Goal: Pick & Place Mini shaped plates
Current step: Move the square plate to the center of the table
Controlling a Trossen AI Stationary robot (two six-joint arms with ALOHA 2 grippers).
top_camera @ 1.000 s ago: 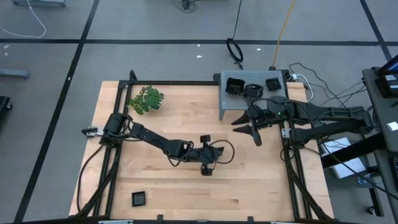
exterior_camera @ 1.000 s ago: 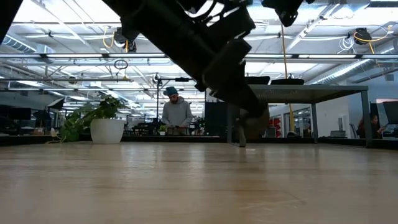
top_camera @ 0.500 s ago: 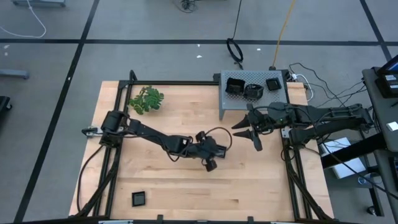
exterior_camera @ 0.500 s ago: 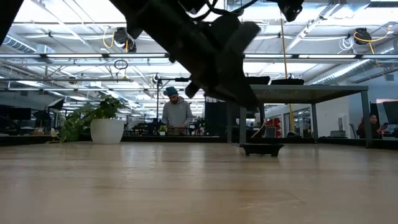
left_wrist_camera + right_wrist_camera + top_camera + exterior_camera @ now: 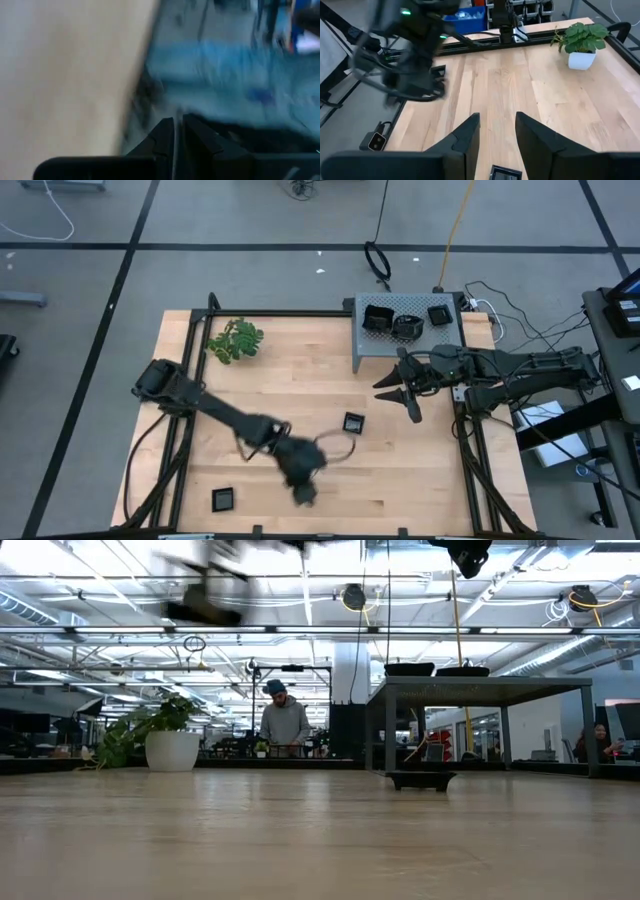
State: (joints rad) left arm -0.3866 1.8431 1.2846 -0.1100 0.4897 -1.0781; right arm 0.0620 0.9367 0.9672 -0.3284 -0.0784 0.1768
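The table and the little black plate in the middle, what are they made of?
The table looks like pale wood with a smooth finish: long plank lines and grain show. The little black plate looks glossy, maybe plastic or glazed ceramic; it is too small to tell.

Bright even light; left arm (image 5: pixel 250 435) motion-blurred.

the left pincer (image 5: pixel 302 492) is smeared by motion blur, and the left wrist view is wholly blurred.

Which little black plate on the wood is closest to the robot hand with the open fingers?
The square plate in the middle of the table, lying just in front of the open right gripper. The other plate sits far off by the table's near left corner.
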